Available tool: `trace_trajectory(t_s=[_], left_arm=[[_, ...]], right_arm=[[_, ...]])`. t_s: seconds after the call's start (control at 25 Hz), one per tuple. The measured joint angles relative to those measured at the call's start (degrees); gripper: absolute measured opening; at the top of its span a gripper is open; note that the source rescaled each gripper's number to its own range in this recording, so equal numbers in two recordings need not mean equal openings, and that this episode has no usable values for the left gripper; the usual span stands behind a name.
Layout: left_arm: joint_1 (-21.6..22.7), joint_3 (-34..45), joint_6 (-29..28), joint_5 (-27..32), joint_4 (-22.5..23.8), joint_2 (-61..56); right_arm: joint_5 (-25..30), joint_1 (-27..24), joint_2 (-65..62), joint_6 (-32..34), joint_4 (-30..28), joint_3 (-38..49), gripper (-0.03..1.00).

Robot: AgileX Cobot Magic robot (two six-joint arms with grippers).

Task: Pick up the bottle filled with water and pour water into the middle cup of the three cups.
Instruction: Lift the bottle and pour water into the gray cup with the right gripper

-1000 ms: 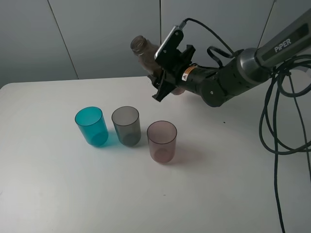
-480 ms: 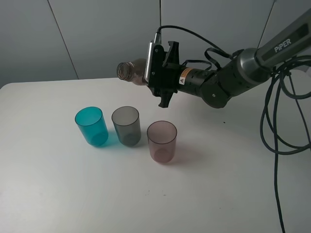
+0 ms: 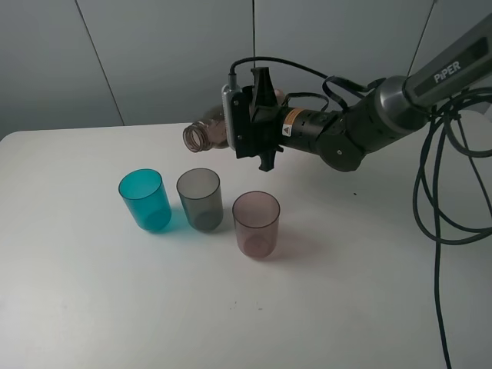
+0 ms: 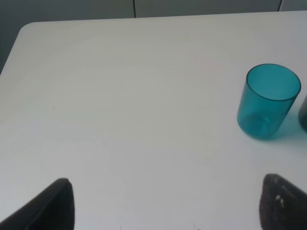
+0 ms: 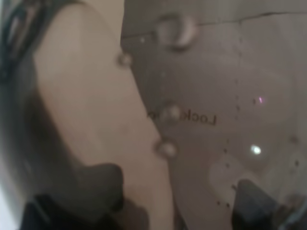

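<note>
**Bottle tipped almost level above the middle cup**

Nearest the high camera, the pinkish cup [image 3: 256, 223] stood upright on the white desk [image 3: 115, 307]. It was just right of the middle cup [image 3: 200, 198] and a little in front of it, the two not touching. The middle cup, smoky grey, stood upright with its mouth open to the ceiling. The teal cup [image 3: 144, 200] stood just left of it with a narrow gap between them.

In the left wrist view the teal cup [image 4: 267, 100] showed whole, and only a sliver of the middle cup [image 4: 303, 114] showed beside it. The left jaws were spread wide and gripped nothing. Their two dark fingertips [image 4: 55, 206] sat well apart over bare desk, beyond the teal cup from the middle cup.

Above the middle cup, the bottle [image 3: 209, 132] hung in the air with the right jaws closed around its body. It lay almost level, the neck sloping slightly down and the open mouth facing left, well clear of the cup's rim. Whether the mouth sat straight over the cup or somewhat behind it could not be told. The right wrist view was filled by the bottle [image 5: 216, 96], its brown wall beaded with droplets [image 5: 168, 148].

The right arm [image 3: 361, 131] reached in from the right of the middle cup. Black cables [image 3: 419, 200] hung beyond the arm, and the grey wall [image 3: 154, 54] stood farthest back.
</note>
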Motion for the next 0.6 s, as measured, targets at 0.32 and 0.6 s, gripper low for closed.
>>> trace_trajectory(t_s=[0.32,0.6], left_arm=[[0.0,0.0,0.0,0.0,0.0,0.0],[0.0,0.0,0.0,0.0,0.0,0.0]], right_arm=[[0.0,0.0,0.0,-2.58,0.0,0.0,0.03],[0.0,0.0,0.0,-6.47,0.0,0.0,0.03]])
